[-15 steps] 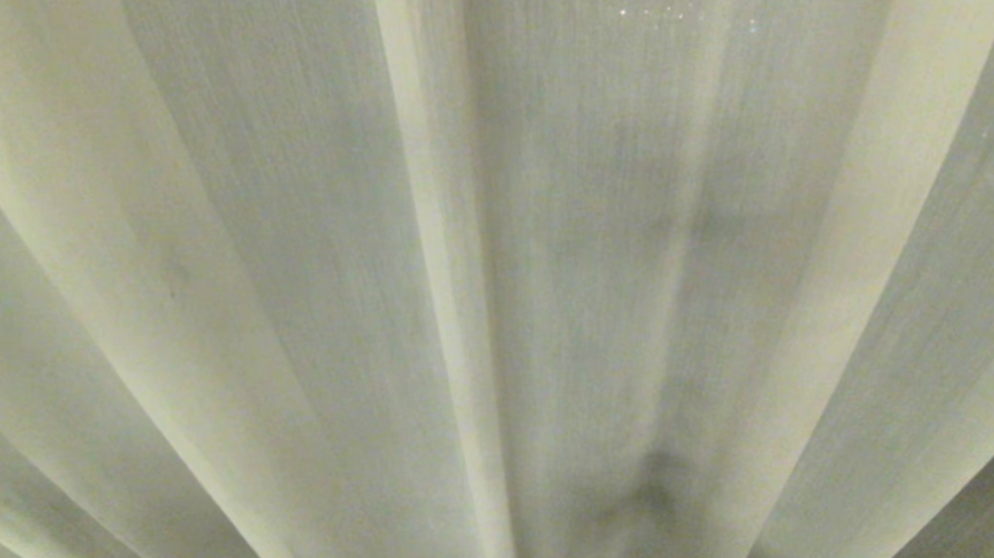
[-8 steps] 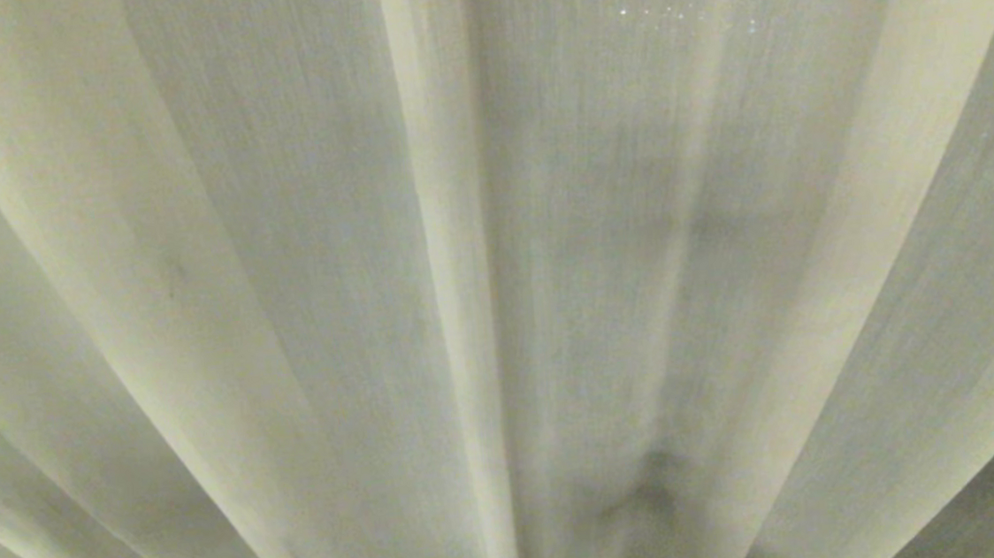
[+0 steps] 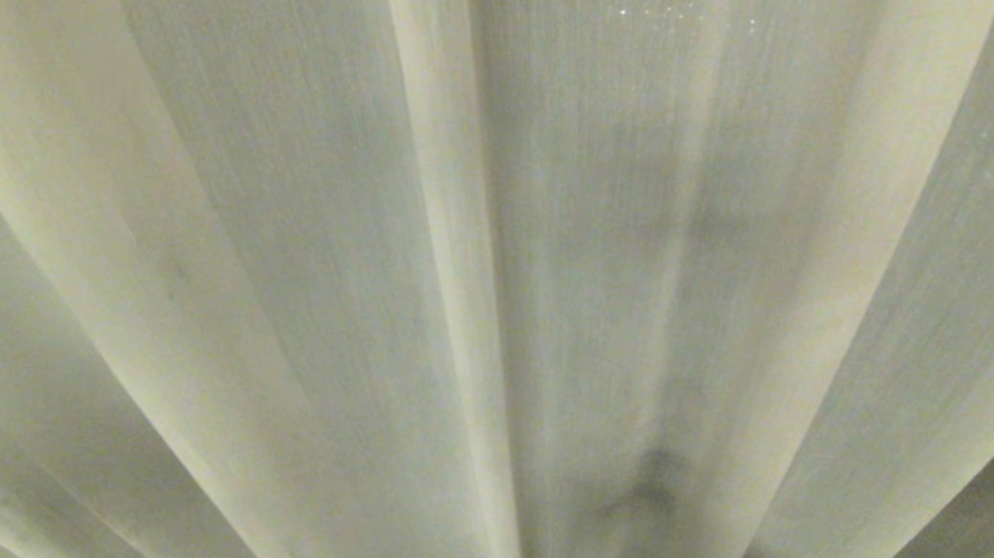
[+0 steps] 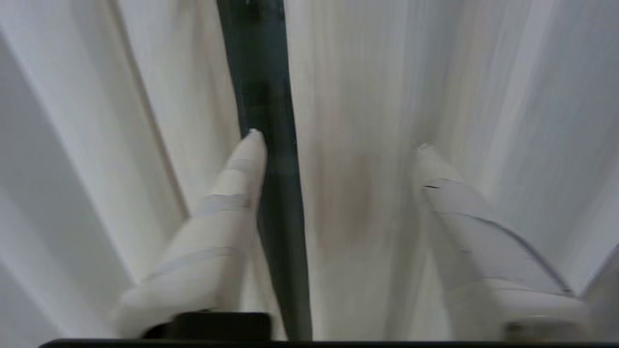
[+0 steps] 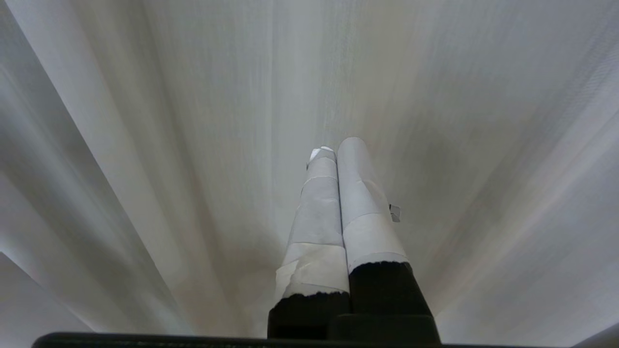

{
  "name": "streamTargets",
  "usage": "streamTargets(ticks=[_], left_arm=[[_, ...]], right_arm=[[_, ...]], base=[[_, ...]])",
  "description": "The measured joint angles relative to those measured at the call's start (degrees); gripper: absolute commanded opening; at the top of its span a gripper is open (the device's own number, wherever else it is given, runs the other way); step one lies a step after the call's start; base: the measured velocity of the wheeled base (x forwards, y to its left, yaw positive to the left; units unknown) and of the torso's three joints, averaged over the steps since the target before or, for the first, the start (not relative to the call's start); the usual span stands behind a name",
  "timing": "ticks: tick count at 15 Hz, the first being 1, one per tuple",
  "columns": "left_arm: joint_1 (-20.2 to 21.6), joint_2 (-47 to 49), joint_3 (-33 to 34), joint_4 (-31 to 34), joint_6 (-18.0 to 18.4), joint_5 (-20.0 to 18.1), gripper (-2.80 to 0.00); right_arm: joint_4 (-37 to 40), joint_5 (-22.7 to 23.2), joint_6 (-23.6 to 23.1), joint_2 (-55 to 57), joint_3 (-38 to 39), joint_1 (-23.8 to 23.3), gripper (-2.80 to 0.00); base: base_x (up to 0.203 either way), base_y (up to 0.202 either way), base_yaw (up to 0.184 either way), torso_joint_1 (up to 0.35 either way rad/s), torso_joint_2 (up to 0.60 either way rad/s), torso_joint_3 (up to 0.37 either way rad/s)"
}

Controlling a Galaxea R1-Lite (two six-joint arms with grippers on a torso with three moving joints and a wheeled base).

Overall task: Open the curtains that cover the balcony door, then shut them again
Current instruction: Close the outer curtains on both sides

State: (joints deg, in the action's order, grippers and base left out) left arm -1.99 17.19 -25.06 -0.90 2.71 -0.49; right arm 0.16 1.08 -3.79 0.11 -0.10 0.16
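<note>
The cream pleated curtains (image 3: 301, 268) fill the head view, and their hemmed edges meet at the middle (image 3: 461, 299). No arm shows there. In the left wrist view my left gripper (image 4: 338, 140) is open, its taped fingers (image 4: 232, 193) spread wide in front of the fabric. A narrow dark strip of the balcony door (image 4: 263, 72) shows between the two panels, beside one fingertip. The hemmed edge of one curtain panel (image 4: 348, 145) lies between the fingers; I cannot tell whether they touch it. My right gripper (image 5: 337, 146) is shut on nothing and points at the curtains (image 5: 193, 121).
Curtain fabric closes off every view from edge to edge. Apart from the thin dark gap between the panels, nothing behind or beside the curtains can be seen.
In the head view the middle hem of the curtains has drifted slightly to the right. Nothing else differs there.
</note>
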Motion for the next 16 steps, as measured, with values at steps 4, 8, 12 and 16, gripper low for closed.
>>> streamTargets(ticks=[4,8,12,16], left_arm=[[-0.2,8.1,-0.9,-11.5,-0.1,0.5,0.0],[0.1,11.9,-1.0,-17.8,0.1,2.5,0.0],[-0.1,13.6,-0.8,-18.0,-1.3,2.2,0.0],[-0.5,19.0,-1.0,-23.4,-2.9,1.9,0.0]], right_arm=[[0.0,0.0,0.0,0.0,0.0,0.0,-2.8],[0.0,0.0,0.0,0.0,0.0,0.0,-2.8],[0.0,0.0,0.0,0.0,0.0,0.0,-2.8],[0.0,0.0,0.0,0.0,0.0,0.0,-2.8]], base=[[0.0,0.0,0.0,0.0,0.0,0.0],[0.0,0.0,0.0,0.0,0.0,0.0],[0.0,0.0,0.0,0.0,0.0,0.0],[0.0,0.0,0.0,0.0,0.0,0.0]])
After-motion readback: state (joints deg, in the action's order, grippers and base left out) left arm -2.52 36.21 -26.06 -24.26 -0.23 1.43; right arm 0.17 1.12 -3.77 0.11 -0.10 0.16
